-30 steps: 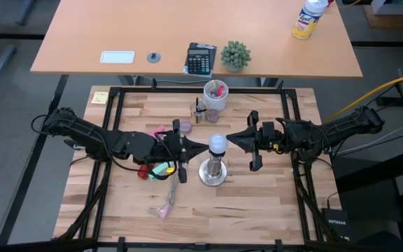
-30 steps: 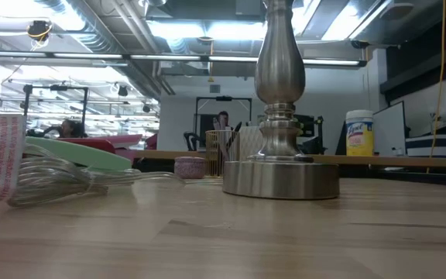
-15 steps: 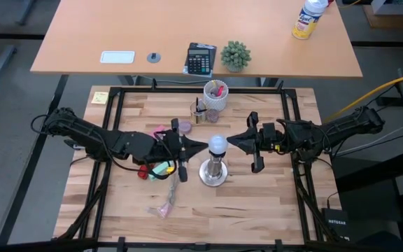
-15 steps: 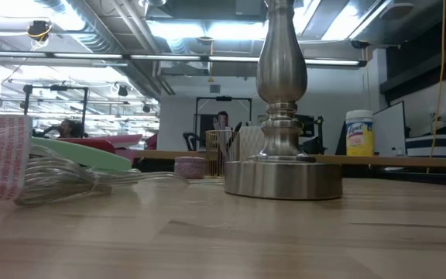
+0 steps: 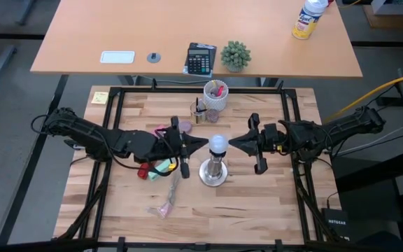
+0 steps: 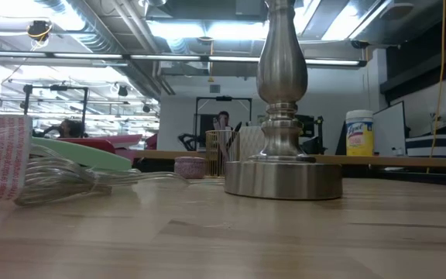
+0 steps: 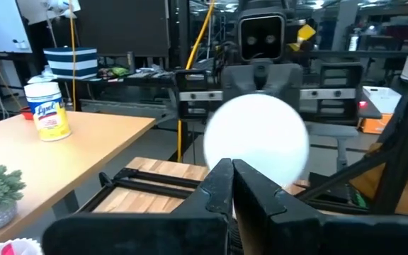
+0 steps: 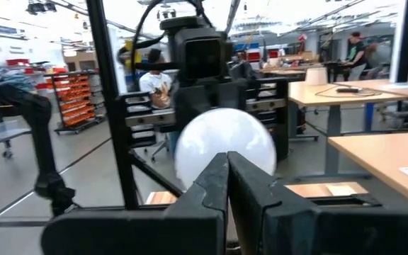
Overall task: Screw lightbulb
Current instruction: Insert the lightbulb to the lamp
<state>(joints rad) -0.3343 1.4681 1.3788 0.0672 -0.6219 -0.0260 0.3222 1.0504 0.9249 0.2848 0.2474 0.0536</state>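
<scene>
The frosted-white lightbulb (image 5: 218, 145) sits on top of the silvery socket stand (image 5: 214, 172), which stands on its round base (image 6: 283, 178) at the table's middle. The globe hides the bulb's screw base from above. The bulb is out of the low view. My left gripper (image 5: 206, 145) is shut, level, with its tip at the bulb's left side. My right gripper (image 5: 231, 143) is shut, level, with its tip just off the bulb's right side. The globe shows beyond the shut fingers in the left wrist view (image 7: 257, 138) and the right wrist view (image 8: 225, 145). My left gripper points its shut fingertips (image 7: 231, 170) level at the globe's left side (image 5: 213, 145), from the table's left. I cannot tell whether they touch it. My right gripper points its shut fingertips (image 8: 227, 164) level at the globe's right side (image 5: 224, 144). I cannot tell whether they touch it.
A white cup (image 5: 215, 94) with pens and a mesh holder (image 5: 199, 112) stand behind the stand. Red, green and pink bits (image 5: 154, 168) lie under my left arm. A clear wrapper (image 5: 164, 204) lies near the front. Bare wood lies at the front right.
My right gripper has drawn back a little toward the table's right edge, away from the bulb, still shut. The bulb and the stand stay where they were.
</scene>
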